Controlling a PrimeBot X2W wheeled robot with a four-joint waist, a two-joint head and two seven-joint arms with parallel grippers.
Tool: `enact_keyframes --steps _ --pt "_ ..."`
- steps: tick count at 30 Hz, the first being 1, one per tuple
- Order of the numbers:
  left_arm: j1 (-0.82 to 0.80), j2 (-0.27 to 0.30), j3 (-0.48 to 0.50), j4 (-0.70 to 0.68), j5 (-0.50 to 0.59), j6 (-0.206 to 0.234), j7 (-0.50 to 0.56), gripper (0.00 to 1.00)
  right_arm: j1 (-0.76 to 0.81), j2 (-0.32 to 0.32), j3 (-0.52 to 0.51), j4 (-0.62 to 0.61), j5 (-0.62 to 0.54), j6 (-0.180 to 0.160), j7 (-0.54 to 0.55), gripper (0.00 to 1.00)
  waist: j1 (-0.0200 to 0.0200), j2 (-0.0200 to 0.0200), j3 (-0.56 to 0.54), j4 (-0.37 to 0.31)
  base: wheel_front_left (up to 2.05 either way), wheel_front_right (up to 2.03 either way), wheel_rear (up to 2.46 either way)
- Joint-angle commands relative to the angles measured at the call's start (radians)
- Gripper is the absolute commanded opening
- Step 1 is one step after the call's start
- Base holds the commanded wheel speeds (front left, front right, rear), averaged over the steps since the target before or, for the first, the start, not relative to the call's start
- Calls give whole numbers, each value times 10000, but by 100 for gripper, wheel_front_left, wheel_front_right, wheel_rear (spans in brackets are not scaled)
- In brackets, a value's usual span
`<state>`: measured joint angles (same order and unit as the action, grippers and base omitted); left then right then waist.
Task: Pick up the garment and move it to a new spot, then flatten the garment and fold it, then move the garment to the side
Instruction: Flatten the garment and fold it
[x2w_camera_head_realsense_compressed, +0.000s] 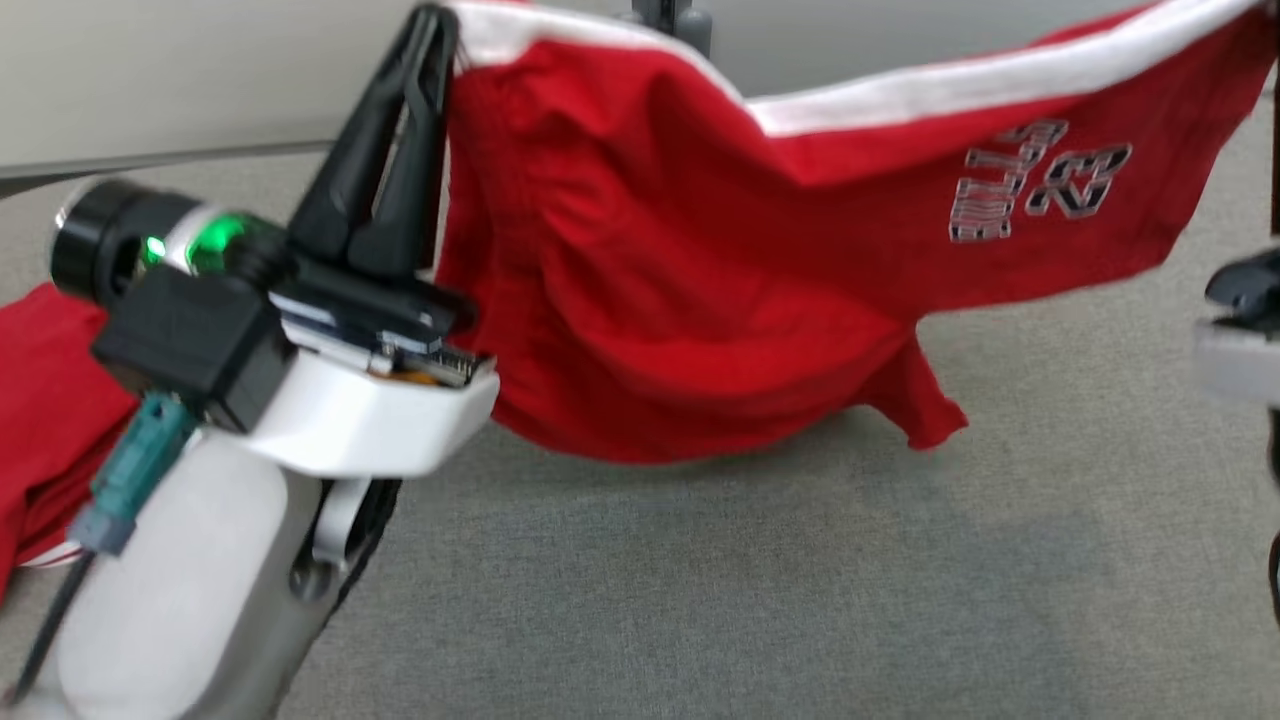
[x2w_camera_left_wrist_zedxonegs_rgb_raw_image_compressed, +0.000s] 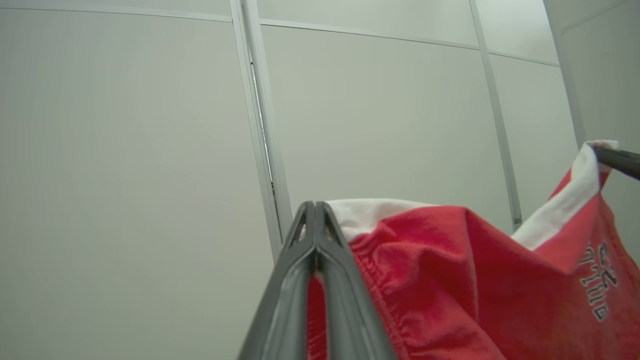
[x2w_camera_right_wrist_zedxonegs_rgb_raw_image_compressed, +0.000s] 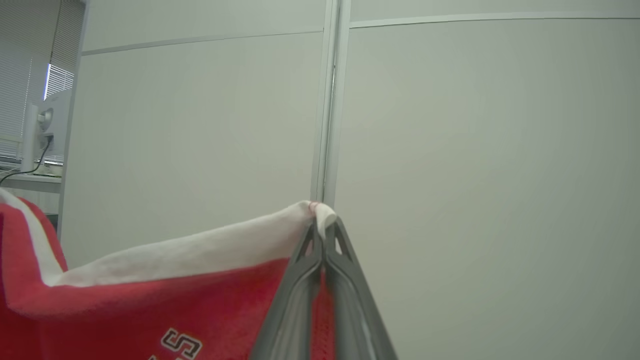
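My left gripper and right gripper each pinch tight on one end of the white side stripe. The red basketball shorts hang spread between them, long axis running side to side, loose side low over the grey surface.

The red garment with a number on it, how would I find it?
Look above the grey surface. The red garment hangs stretched in the air by its white stripe. Unlike the red cloth lying at the left, it shows the number 23.
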<state>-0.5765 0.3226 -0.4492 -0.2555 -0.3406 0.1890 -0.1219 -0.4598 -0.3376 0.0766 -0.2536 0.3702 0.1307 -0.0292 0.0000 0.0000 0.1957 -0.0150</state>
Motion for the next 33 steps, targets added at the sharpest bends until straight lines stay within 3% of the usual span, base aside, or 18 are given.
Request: enact_keyframes --steps 1,10,11,13,18,25,33 --pt "-627 -103 84 222 -38 -135 -47 0 -687 -124 51 210 175 1 22 0 0 0 499 -20 0 0 0" --pt "-4448 -917 441 3689 -396 -1117 -816 0 -5591 -277 1249 3204 1015 1 -523 0 0 0 1674 -126 0 0 0" --pt "-4448 -917 441 3689 -396 -1117 -816 0 -5591 -277 1249 3204 1015 1 -523 0 0 0 1674 -126 0 0 0" --pt "-5547 -1160 549 5117 -406 -1394 -1102 0 -7078 -102 1811 4527 1218 2 -870 0 0 0 1889 -139 0 0 0" --pt "-6605 -1580 703 7767 -461 -1827 -1374 0 -8642 200 3087 6846 1467 1 -1438 0 0 0 2064 -173 0 0 0" --pt "-6083 -2210 847 10973 -591 -2239 -1419 0 -8396 934 4897 9678 2432 1 -1983 0 0 0 2161 -268 0 0 0" --pt "-3983 -2612 1391 11201 -527 -2519 -1428 0 -5919 1077 6234 10629 4021 1 -2356 0 0 0 2207 -245 0 0 0"
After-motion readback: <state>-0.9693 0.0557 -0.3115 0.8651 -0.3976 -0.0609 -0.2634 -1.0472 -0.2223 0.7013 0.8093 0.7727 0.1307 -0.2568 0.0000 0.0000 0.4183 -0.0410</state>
